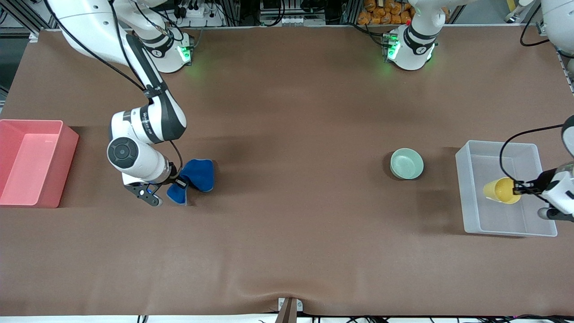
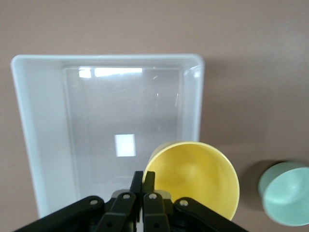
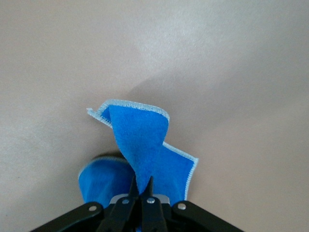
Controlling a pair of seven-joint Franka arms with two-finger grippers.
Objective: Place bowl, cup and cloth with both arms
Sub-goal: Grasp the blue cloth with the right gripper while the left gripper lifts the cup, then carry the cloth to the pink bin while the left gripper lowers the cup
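Brown table: right pincer partly hides pinched cloth.

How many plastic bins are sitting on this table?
2. A pink bin sits at the right arm's end of the table. A clear bin sits at the left arm's end, with the left gripper holding the yellow cup over it. None seem hidden.

Your right arm reaches down from its base toward its own end of the worktop, wrist bent low, its pincer clamped tight on a pinch of the blue cloth. Your left arm comes in from its end, its pincer closed on the yellow cup's rim, holding it in the air.
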